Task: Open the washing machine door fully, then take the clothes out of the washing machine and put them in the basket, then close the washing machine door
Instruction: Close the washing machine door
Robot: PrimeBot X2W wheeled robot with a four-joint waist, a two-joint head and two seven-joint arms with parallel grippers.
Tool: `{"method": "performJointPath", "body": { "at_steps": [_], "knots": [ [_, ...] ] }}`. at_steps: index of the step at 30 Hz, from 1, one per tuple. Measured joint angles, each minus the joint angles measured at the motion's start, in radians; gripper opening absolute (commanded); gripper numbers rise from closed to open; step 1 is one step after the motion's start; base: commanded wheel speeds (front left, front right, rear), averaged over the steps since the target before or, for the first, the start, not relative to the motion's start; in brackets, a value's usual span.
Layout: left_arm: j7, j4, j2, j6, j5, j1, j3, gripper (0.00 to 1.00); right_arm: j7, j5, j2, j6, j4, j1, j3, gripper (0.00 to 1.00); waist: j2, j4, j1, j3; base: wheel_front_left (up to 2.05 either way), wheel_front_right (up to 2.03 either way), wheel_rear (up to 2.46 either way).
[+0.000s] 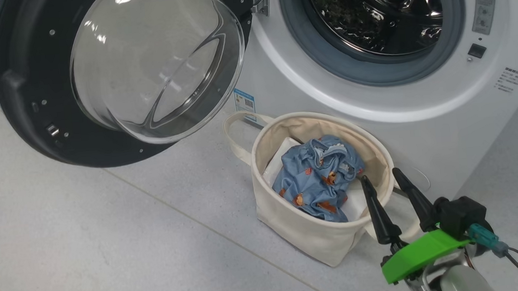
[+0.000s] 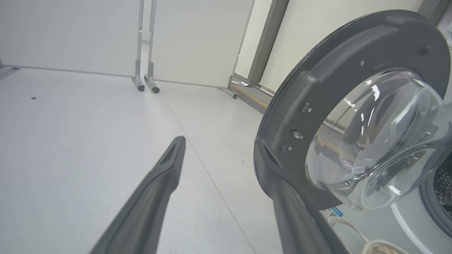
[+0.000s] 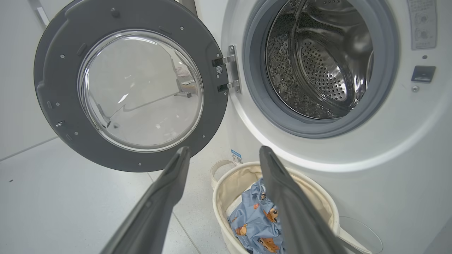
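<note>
Illegible labels [image 1: 484, 7] on washing machine [image 1: 448, 140]

Door [image 1: 29, 99] hung swung wide open at left, on hinges, black ring around a bulging clear glass bowl. Washer [image 1: 446, 117] was white, its grey-rimmed round mouth uncovered. Basket [image 1: 293, 223], cream canvas, stood upright just in front of the washer, below the mouth. Clothes [image 1: 317, 180], blue bear-print, lay bunched inside the basket.

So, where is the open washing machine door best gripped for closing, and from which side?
Probably the washing machine door at its free edge, opposite the hinge: farthest from the pivot, thin enough to pinch. Come from the robot's left, where the open left gripper is.
</note>
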Motion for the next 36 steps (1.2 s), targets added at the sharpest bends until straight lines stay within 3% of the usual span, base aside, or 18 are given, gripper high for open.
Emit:
{"method": "performJointPath", "body": {
  "at_steps": [5,6,7,13,18,28,36],
  "knots": [
    [0.003,0.011,0.013,-0.014,-0.013,0.000,0.002,0.98,0.000,0.000,0.000,0.000,0.000,0.001,-0.007,1.00,0.0000,-0.002,0.0000,0.001,0.00,0.00,0.00],
    [0.006,0.013,0.014,-0.021,-0.024,-0.001,0.004,0.26,0.000,0.000,0.000,0.000,0.000,0.001,-0.007,1.00,0.0000,-0.002,0.0000,0.002,0.00,0.00,0.00],
    [0.008,0.013,0.017,-0.026,-0.033,-0.001,0.006,0.03,0.000,0.000,0.000,0.000,0.000,0.001,-0.007,1.00,0.0000,-0.002,0.0000,0.003,0.00,0.00,0.00],
    [0.070,0.036,0.057,-0.091,-0.154,-0.042,0.056,0.00,0.000,-0.003,0.000,0.000,-0.001,0.001,-0.007,1.00,0.0000,-0.001,0.0000,0.015,0.00,0.00,0.00],
    [0.212,0.105,0.089,-0.137,-0.401,-0.148,0.145,0.00,0.000,-0.010,-0.003,0.000,-0.002,0.001,-0.004,1.00,0.0000,-0.003,0.0000,0.033,0.00,0.00,0.00],
    [0.565,0.317,0.216,-0.153,-0.833,-0.375,0.257,0.00,0.000,-0.026,-0.053,0.000,0.000,-0.038,0.028,1.00,0.0000,-0.017,0.0000,0.091,0.00,0.00,0.00],
    [0.702,0.521,0.302,-0.153,-0.916,-0.520,0.269,0.00,0.000,-0.040,-0.105,0.000,0.001,-0.059,0.045,1.00,0.0000,-0.041,0.0000,0.141,0.00,0.00,0.00]
  ]
}}
